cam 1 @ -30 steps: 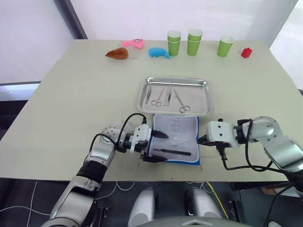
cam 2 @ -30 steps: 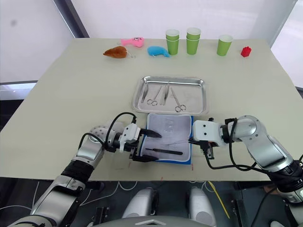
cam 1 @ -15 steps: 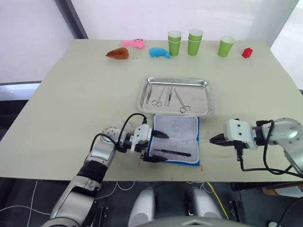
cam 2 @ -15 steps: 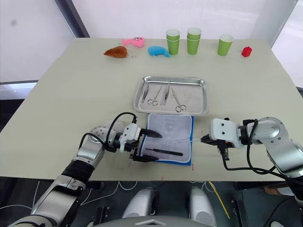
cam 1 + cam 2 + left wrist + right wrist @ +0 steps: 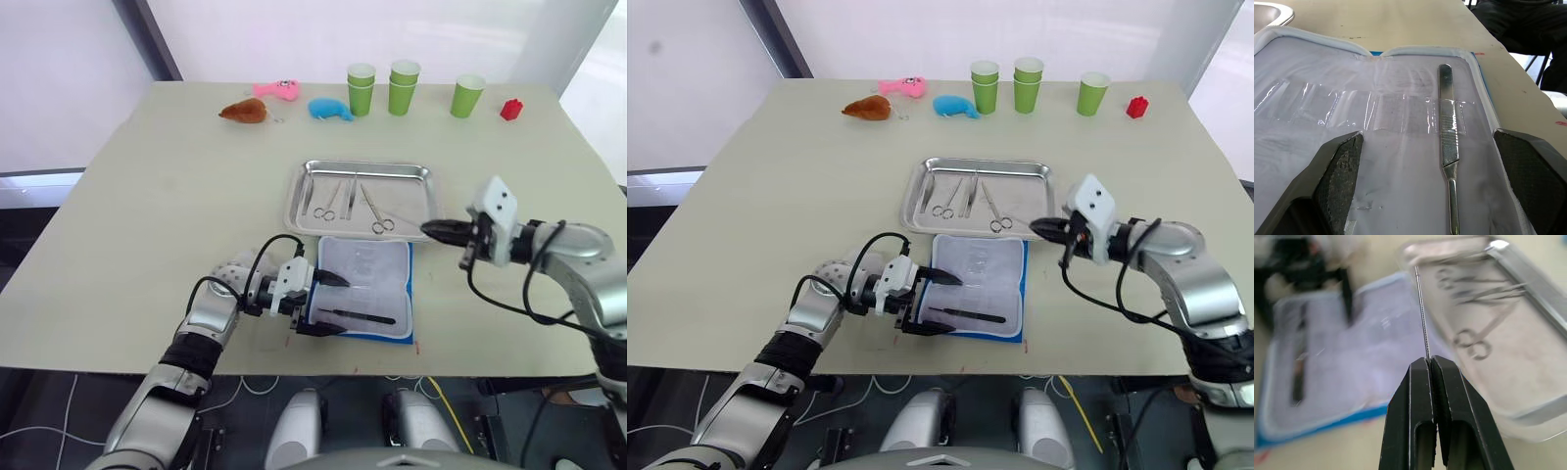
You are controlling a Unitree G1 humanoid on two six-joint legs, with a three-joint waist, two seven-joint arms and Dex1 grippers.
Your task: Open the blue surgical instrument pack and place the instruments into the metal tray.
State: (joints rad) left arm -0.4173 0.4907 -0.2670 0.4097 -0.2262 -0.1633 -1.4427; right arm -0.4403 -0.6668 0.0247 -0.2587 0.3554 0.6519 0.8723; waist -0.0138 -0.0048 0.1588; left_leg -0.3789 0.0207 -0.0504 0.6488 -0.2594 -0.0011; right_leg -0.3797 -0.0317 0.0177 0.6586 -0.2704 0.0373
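**Right end effector holds a thin probe over the tray's near right corner**

The blue surgical instrument pack (image 5: 362, 289) lies open on the bench (image 5: 157, 196), pale lining up, just near of the metal tray (image 5: 363, 199). The left end effector (image 5: 323, 304) is spread wide at the pack's left edge, one finger (image 5: 1339, 166) resting on the lining and the other at its near edge. One dark scalpel-like instrument (image 5: 358, 316) lies in the pack's near part under a clear strap. The right end effector (image 5: 438, 230) is clenched on a thin straight probe (image 5: 1422, 316), raised over the tray's near right corner. Several silver instruments (image 5: 343, 201), some with ring handles, lie in the tray. Green cups (image 5: 402, 86) stand along the far edge.
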